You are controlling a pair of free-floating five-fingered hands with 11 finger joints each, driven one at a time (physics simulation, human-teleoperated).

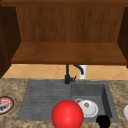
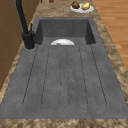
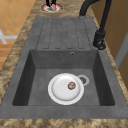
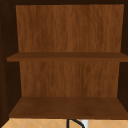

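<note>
- The wooden wall cabinet (image 4: 67, 75) hangs open above the sink. The upper view gives both of its bare shelves, while the front view takes in the lower shelf alone.
- The speckled stone table (image 1: 15, 85) runs to either side. At its left end lies a round red-and-white dish (image 3: 51, 7). At its right end the left side view picks out a pale plate of food (image 2: 81, 7), one piece yellow and one brown.
- The dark grey sink (image 3: 62, 62) has its ribbed draining board on the left and its basin on the right.
- A red ball (image 1: 67, 115) shows large in the front view, low and central, in front of the sink's near edge and overlapping the white plate's left side.
- The black faucet (image 1: 67, 75) stands at the back rim, where board and basin meet.
- The white plate (image 3: 62, 92) lies flat on the basin floor. From the right side I can see a small brown bit (image 3: 71, 85) on it and the drain just beside it.
- The right hand (image 1: 103, 121) is a dark rounded shape low in the front view, at the basin's front right corner, just right of the plate. I cannot tell whether its fingers are spread or curled, nor whether it touches anything.
</note>
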